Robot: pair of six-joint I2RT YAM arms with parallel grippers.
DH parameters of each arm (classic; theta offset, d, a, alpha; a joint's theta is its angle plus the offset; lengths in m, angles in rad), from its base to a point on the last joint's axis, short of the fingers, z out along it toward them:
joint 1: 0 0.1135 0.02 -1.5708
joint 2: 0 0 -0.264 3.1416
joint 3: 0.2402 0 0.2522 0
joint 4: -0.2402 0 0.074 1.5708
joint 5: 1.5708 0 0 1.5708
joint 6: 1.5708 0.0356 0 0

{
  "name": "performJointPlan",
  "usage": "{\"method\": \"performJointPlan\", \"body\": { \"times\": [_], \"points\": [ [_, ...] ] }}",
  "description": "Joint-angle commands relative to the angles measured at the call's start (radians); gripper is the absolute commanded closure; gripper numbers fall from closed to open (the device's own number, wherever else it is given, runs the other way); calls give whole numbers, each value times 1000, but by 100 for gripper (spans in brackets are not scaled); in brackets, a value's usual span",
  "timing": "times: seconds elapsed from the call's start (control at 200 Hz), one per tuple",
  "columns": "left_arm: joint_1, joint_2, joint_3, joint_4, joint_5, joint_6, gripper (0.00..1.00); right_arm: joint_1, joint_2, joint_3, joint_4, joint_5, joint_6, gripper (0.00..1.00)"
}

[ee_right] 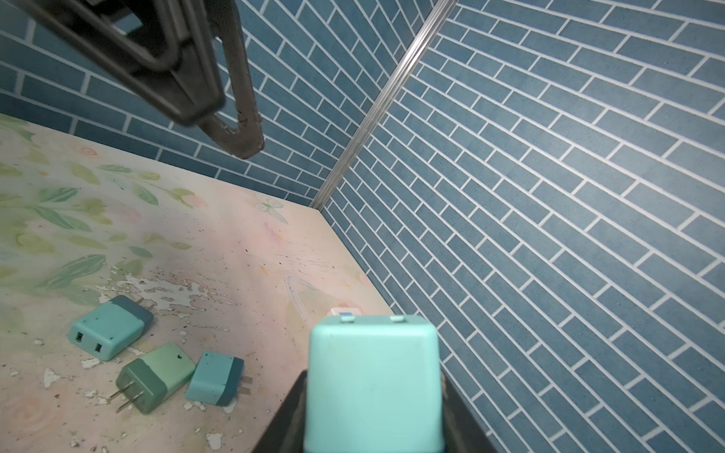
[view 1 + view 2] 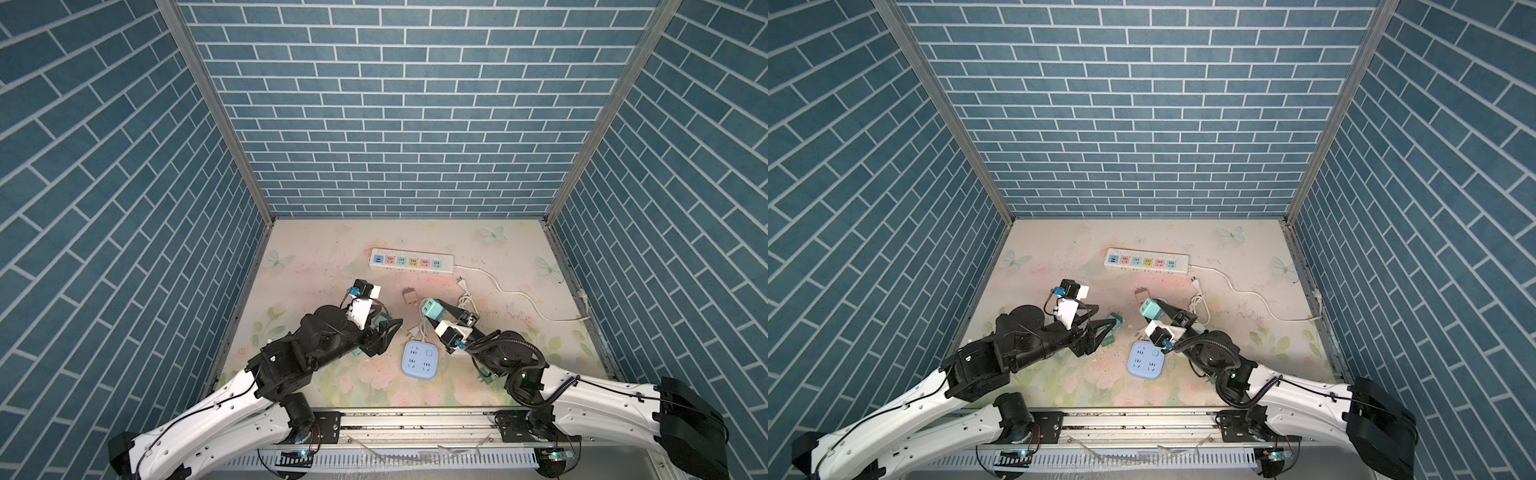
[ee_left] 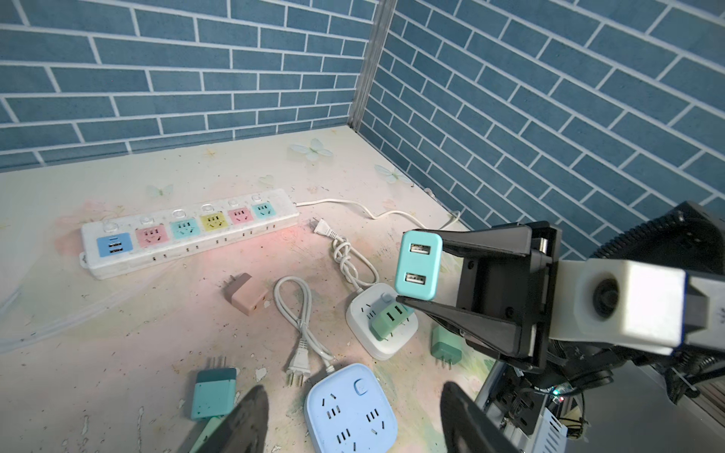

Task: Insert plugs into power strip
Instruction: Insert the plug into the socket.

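The right arm reaches in from the bench's (image 2: 316, 257) near right corner, elbow bent and forearm slanting toward the middle. The right tool (image 2: 433, 309) is clamped on a teal plug (image 3: 418, 264), held clear of the bench and well short of the power strip (image 2: 410, 266) that lies along the far edge. The left arm comes from the near left corner, held high. The left tool (image 2: 385, 337) points toward the middle with its jaws wide, gripping nothing, and a loose plug (image 1: 110, 331) lies among others on the bench below it.

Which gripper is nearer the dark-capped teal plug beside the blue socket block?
Left. The left gripper is held high above the teal plug; the right gripper is past the blue socket block, gripping another plug.
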Motion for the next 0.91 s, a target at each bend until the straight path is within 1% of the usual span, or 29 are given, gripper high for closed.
{"method": "performJointPlan", "body": {
  "times": [0.0,0.19,0.31,0.475,0.62,0.78,0.805,0.9],
  "points": [
    [-21,16,-12,50,12,25,30,-2,26,1,69,-57,-29,100],
    [-57,44,4,62,17,41,31,-2,148,32,115,-77,-29,100],
    [-67,55,8,63,17,46,32,-2,185,33,161,-103,-18,100],
    [-68,68,-8,105,25,50,31,0,160,47,114,-169,20,100],
    [-68,115,0,112,32,39,31,1,126,51,84,-232,56,100],
    [-68,163,0,137,37,28,31,0,105,52,69,-241,81,100],
    [-67,168,0,141,38,27,31,2,106,52,69,-271,83,100],
    [-69,193,2,150,43,23,31,4,105,57,62,-287,87,100]
  ]
}}
